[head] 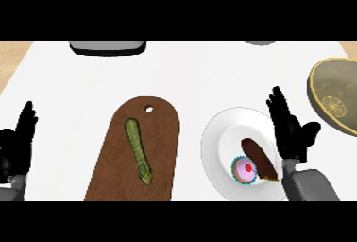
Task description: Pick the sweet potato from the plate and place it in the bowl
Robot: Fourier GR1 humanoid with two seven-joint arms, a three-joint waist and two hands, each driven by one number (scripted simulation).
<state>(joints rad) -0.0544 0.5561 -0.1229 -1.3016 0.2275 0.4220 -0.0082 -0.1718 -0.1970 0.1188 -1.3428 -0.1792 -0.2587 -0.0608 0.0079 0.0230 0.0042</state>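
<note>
White counter (209,71) fills the head view. On the white plate (219,137), right of centre, the brown sweet potato (259,158) lies beside a pink cupcake (245,170). Just right of it, over the plate's right edge, the right hand (289,132) hovers with fingers straight, released, holding nothing. Far right sits the olive bowl (335,97). A wooden cutting board (111,160) carrying a green pickle (138,150) lies left of the plate. At the left edge the left hand (17,142) rests open, fingers up.
</note>
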